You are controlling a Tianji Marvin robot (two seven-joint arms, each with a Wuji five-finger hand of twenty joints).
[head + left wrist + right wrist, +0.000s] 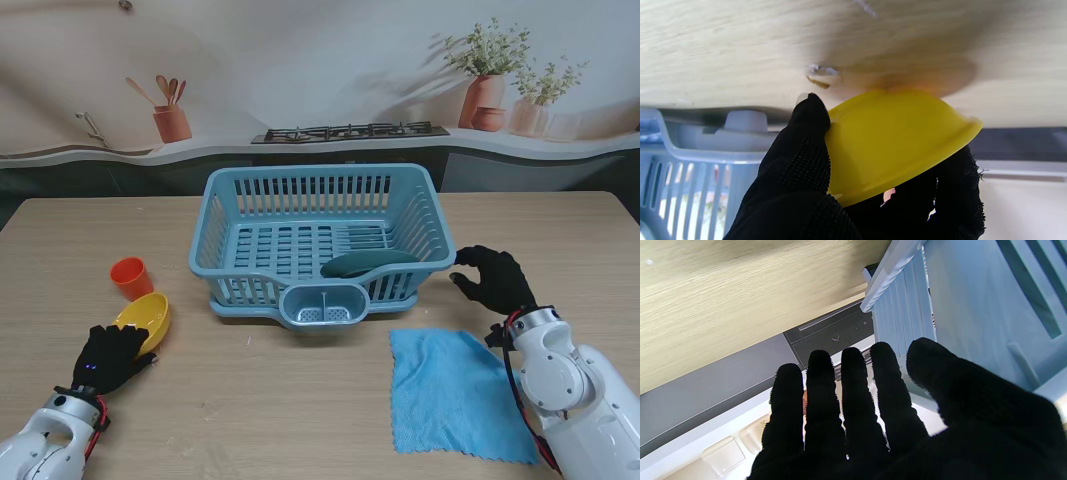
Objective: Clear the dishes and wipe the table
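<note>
My left hand [108, 357] clamped on yellow bowl [146, 318], thumb [806, 140] on rim, bowl tilted just off table [300, 400]. Orange cup [131, 277] just beyond it. My right hand [493, 278] empty, fingers [853, 396] part open, beside rack [320, 245]. Green plate [368, 263] inside rack. Blue cloth [455, 393] flat, nearer me.

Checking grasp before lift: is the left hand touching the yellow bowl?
Touching. The left wrist view shows the left hand with a fingertip pressed on the yellow bowl rim and other fingers wrapped around its far edge.
</note>
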